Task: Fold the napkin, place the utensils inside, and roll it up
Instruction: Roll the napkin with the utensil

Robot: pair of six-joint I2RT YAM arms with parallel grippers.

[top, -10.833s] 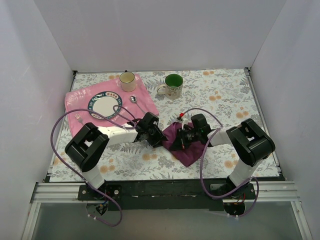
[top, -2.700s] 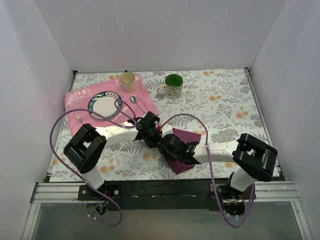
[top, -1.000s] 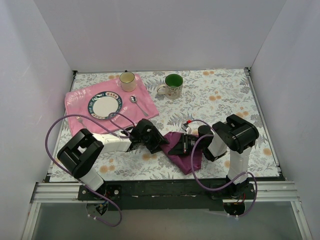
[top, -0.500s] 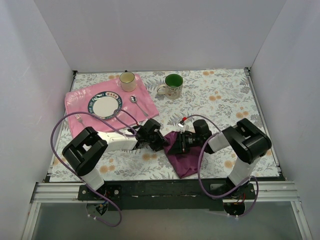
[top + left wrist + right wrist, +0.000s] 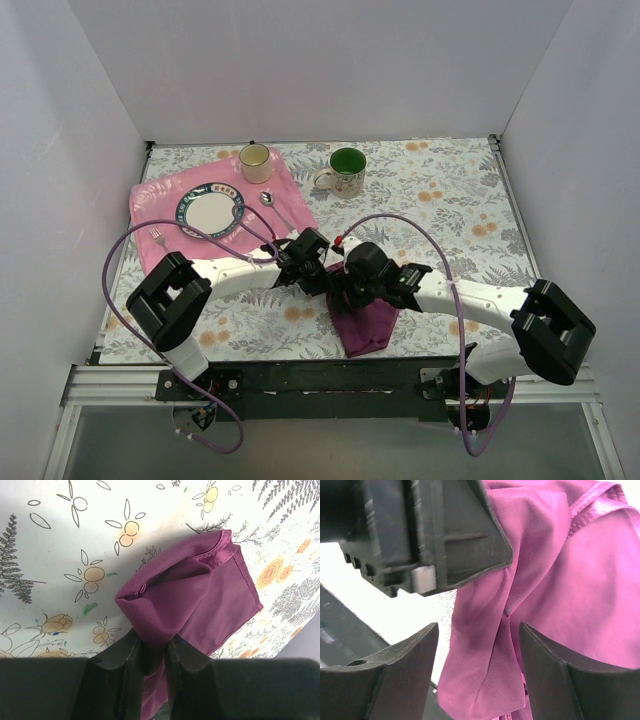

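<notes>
Currently the napkin (image 5: 368,325) lies bunched on the bench (image 5: 450,200), near the near-right corner of the pink mat (image 5: 290,190) and off it.

**Gripper state**
- The left gripper (image 5: 152,647) is clamped on a raised fold of the napkin (image 5: 200,600). The cloth is pinched between both fingers and stands up in a ridge.
- The right gripper (image 5: 480,670) has its fingers apart. They straddle the napkin (image 5: 560,580) without pinching it, just beside the left gripper (image 5: 325,280).

**Handling**
- The napkin is judged light, limp and slightly slick. It holds no shape and sags from any pinch.
- Take hold at a corner or along the stitched hem, where the doubled edge gives more to grip. A pinch in mid-cloth only gathers wrinkles.
- The fork (image 5: 157,238) and the spoon (image 5: 275,208) are judged stiff, smooth and thin. Both lie flat on the pink mat, the fork at its near-left part and the spoon at its right part.
- Grip each across the handle. Slipping on the soft mat is likely.

**Count**
- Napkin: one. Fork: one. Spoon: one.
- Plate (image 5: 181,213): one, centred on the pink mat.
- Mugs: two. The cream mug (image 5: 255,162) stands at the mat's far edge. The green mug (image 5: 345,172) stands off the mat, beyond its far-right corner.
</notes>
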